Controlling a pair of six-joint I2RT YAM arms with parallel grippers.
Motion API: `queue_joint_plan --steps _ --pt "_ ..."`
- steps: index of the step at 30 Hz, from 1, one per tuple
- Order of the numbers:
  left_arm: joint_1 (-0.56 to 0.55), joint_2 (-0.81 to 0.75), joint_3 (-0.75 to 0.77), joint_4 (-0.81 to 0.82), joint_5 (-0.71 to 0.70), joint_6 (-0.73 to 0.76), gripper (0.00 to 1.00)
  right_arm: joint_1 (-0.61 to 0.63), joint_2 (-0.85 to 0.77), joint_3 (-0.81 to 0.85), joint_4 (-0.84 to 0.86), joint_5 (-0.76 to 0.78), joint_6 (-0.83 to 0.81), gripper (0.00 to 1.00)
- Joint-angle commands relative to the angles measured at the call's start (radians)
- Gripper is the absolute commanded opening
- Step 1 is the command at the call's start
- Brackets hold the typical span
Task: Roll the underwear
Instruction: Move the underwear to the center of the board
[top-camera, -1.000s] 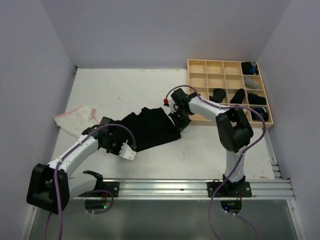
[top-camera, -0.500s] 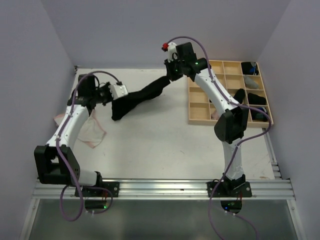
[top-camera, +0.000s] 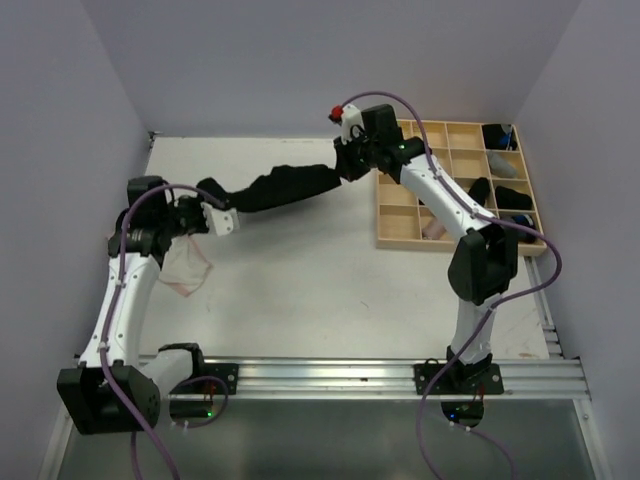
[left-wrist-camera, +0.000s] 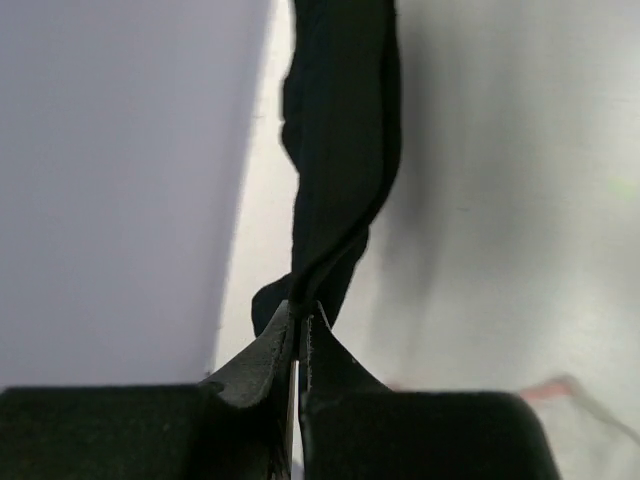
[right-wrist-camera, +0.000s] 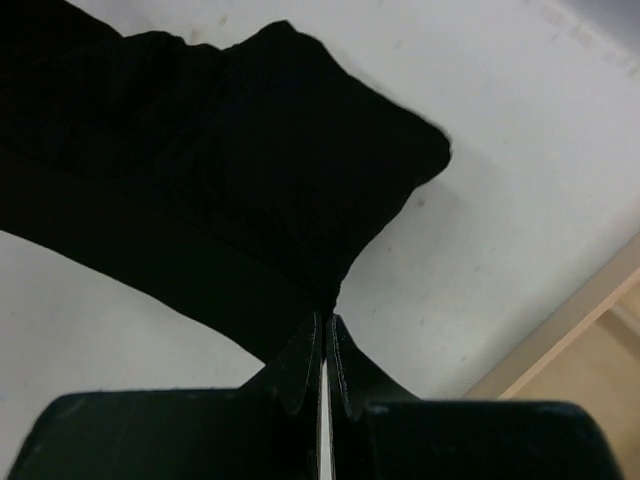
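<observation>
Black underwear (top-camera: 285, 187): one piece, stretched between left gripper (left-wrist-camera: 300, 322) and right gripper (right-wrist-camera: 322, 328); each gripper clamped tight on one end.

White arms (top-camera: 112, 310) with black joints (top-camera: 482, 265), purple cables (top-camera: 160, 187).

Stretched underwear (top-camera: 285, 188): hanging above the table (top-camera: 320, 290), spanning from left gripper (top-camera: 207, 189) to right gripper (top-camera: 346, 170).
Flat underwear (top-camera: 185, 268): lying at the table's left side, before the left gripper.
Grid tray (top-camera: 400, 215): sitting far right, holding rolled underwear (top-camera: 512, 198) in its right-hand compartments.
</observation>
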Motion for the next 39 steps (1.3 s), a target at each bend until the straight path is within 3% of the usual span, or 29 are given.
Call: queue_joint_plan --steps 1,5,6,7,8,9,11,13,15,16,17,19,21,24,26,29,35,39 --pt "-0.002 -0.083 -0.193 -0.343 0.1 0.279 0.0 0.009 -0.064 -0.198 -0.061 -0.136 -0.025 0.0" --pt "-0.036 -0.166 -0.336 -0.564 0.114 0.433 0.1 0.019 -0.127 -0.428 -0.111 -0.134 -0.091 0.0" --pt "-0.048 -0.177 -0.351 -0.602 0.111 0.461 0.21 0.019 -0.139 -0.486 -0.124 -0.119 -0.105 0.02" --pt "-0.057 -0.187 -0.356 -0.651 0.12 0.475 0.3 0.019 -0.147 -0.502 -0.14 -0.086 -0.125 0.11" --pt "-0.056 -0.204 -0.347 -0.671 0.125 0.475 0.39 0.02 -0.159 -0.511 -0.178 -0.07 -0.139 0.3" --pt "-0.083 -0.209 -0.338 -0.69 0.131 0.479 0.53 0.019 -0.165 -0.499 -0.201 -0.055 -0.152 0.37" --pt "-0.09 -0.211 -0.284 -0.716 0.143 0.472 0.58 0.017 -0.19 -0.479 -0.213 -0.001 -0.156 0.54" --pt "-0.09 -0.194 -0.246 -0.649 0.155 0.336 0.62 0.019 -0.199 -0.427 -0.212 0.008 -0.156 0.55" --pt "-0.09 -0.154 -0.198 -0.546 0.151 0.17 0.62 0.019 -0.192 -0.381 -0.192 -0.016 -0.124 0.54" --pt "-0.091 -0.131 -0.188 -0.423 0.128 -0.014 0.62 0.019 -0.182 -0.372 -0.19 -0.036 -0.098 0.51" --pt "-0.091 -0.072 -0.166 -0.373 0.111 -0.089 0.62 0.025 -0.172 -0.361 -0.198 -0.068 -0.085 0.43" --pt "-0.115 -0.001 -0.146 -0.237 0.016 -0.294 0.53 0.046 -0.135 -0.36 -0.209 -0.088 -0.065 0.35" --pt "-0.146 0.114 -0.114 -0.167 -0.065 -0.446 0.44 0.068 -0.118 -0.401 -0.192 -0.082 -0.057 0.26" --pt "-0.209 0.251 -0.071 -0.136 -0.177 -0.51 0.31 0.118 -0.087 -0.438 -0.167 -0.024 -0.045 0.2" --pt "-0.257 0.327 -0.065 -0.119 -0.242 -0.522 0.22 0.143 -0.064 -0.444 -0.166 0.005 -0.031 0.14" --pt "-0.284 0.382 -0.08 -0.106 -0.288 -0.515 0.17 0.148 0.006 -0.426 -0.166 0.065 -0.007 0.1" --pt "-0.297 0.359 -0.241 -0.165 -0.348 -0.276 0.12 0.146 0.158 -0.317 -0.175 0.133 -0.001 0.07" --pt "-0.321 0.328 -0.287 -0.283 -0.256 -0.17 0.13 0.146 0.265 -0.19 -0.177 0.133 -0.065 0.06"
